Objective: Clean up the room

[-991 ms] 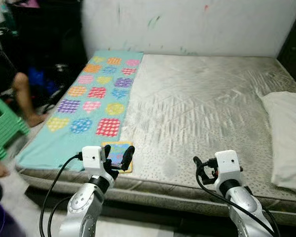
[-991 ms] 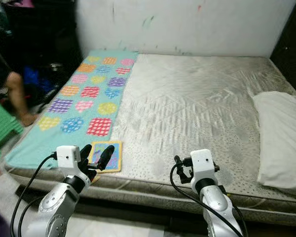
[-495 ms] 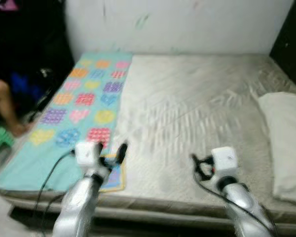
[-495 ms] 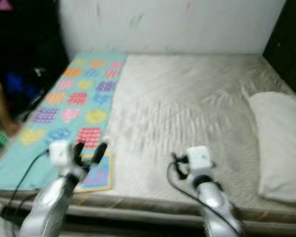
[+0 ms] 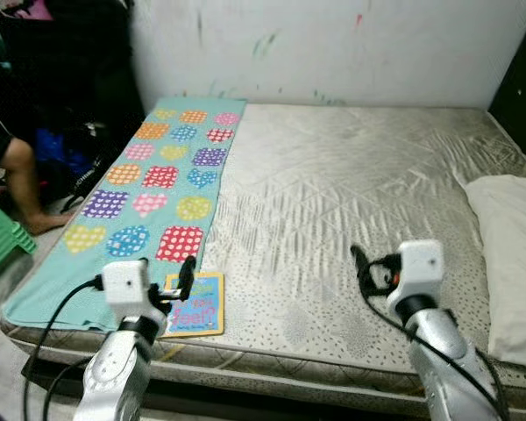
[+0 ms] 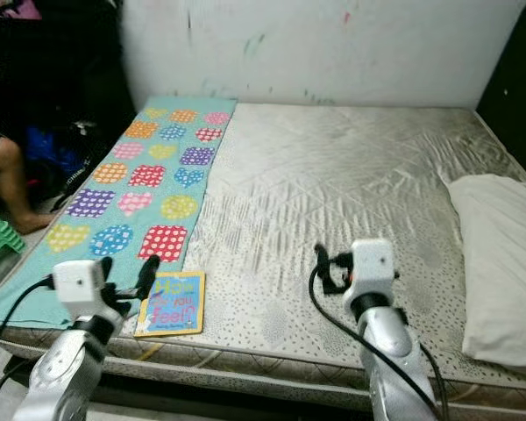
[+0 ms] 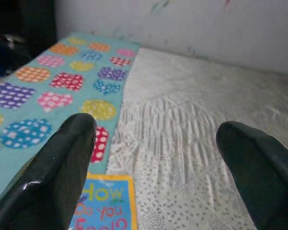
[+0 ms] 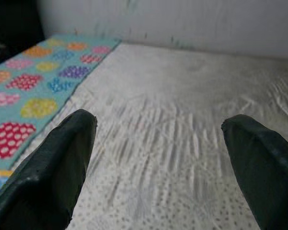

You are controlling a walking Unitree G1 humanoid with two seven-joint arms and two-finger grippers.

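Observation:
A small colourful children's book (image 5: 193, 304) lies flat near the front edge of the bare mattress (image 5: 351, 175), beside a teal blanket. My left gripper (image 5: 180, 281) hovers just at the book's left side, open and holding nothing. The left wrist view looks between its fingers (image 7: 62, 163) at the book's top edge (image 7: 105, 211). My right gripper (image 5: 361, 263) is open and empty above the mattress's front middle, well to the right of the book. Its fingers (image 8: 57, 163) frame only the mattress surface.
The teal blanket (image 5: 158, 175) with coloured hearts and circles covers the mattress's left strip. A white pillow (image 5: 513, 246) lies at the right edge. A person's leg (image 5: 22, 189) and a green stool (image 5: 0, 241) are on the floor to the left. A white wall stands behind.
The camera has shifted and the view was blurred half a second ago. The book, partly covered by my left gripper before, is still partly covered now. Both grippers stay open.

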